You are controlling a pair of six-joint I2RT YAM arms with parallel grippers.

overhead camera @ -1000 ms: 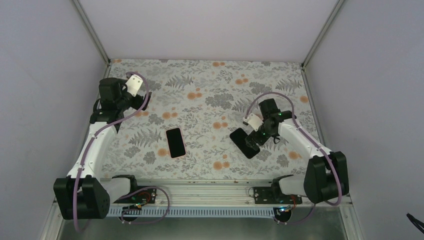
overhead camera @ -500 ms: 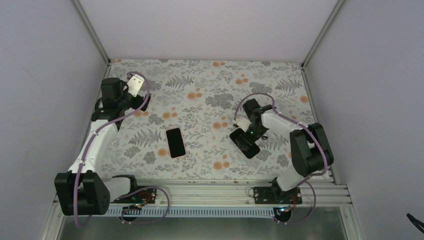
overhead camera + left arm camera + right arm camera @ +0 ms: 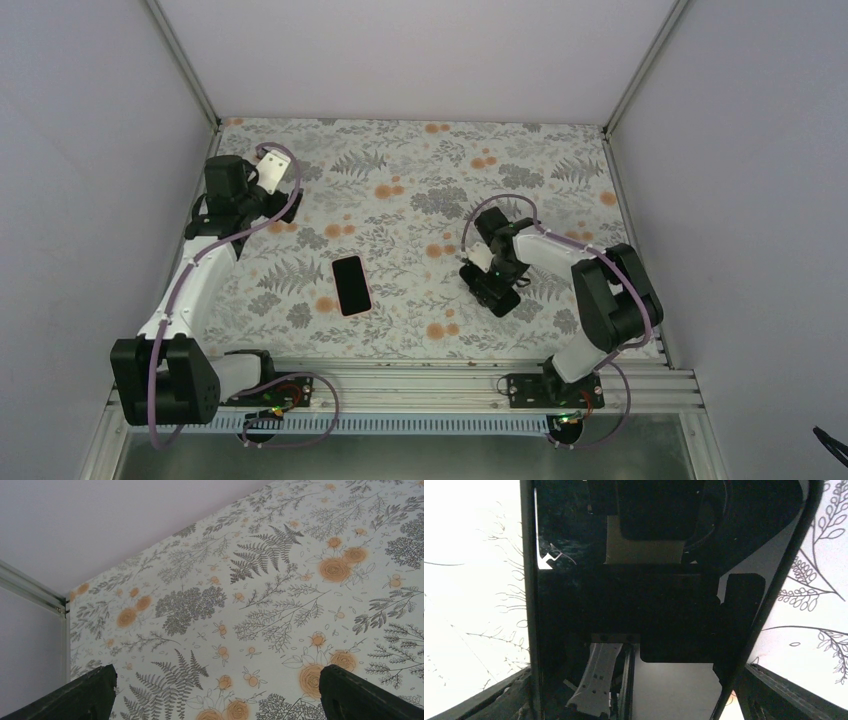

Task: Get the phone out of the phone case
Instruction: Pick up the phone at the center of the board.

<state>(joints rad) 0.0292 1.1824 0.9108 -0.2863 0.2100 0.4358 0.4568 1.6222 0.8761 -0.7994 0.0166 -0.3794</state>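
The floral desk is carrying two dark slabs, lying well apart. Low over the right-hand one, the black case, the right claw is hanging with its fingers spread and straddling the two long edges; whether they are touching it, cannot tell. The case face is mirroring the claw, so I am judging a phone to be still in it, going by the glossy screen. The pink-edged phone is lying flat mid-desk, left of the case, looking like a separate one. Risks as I am reading them: a closing claw could end up pinching the thin rim and flexing or flicking the case sideways; lifting at a tilt could be dragging it toward the near rail. By the far-left corner the left claw is hovering spread, holding nothing. Nothing is standing between case and pink-edged phone. A pale nick is showing near one case edge.
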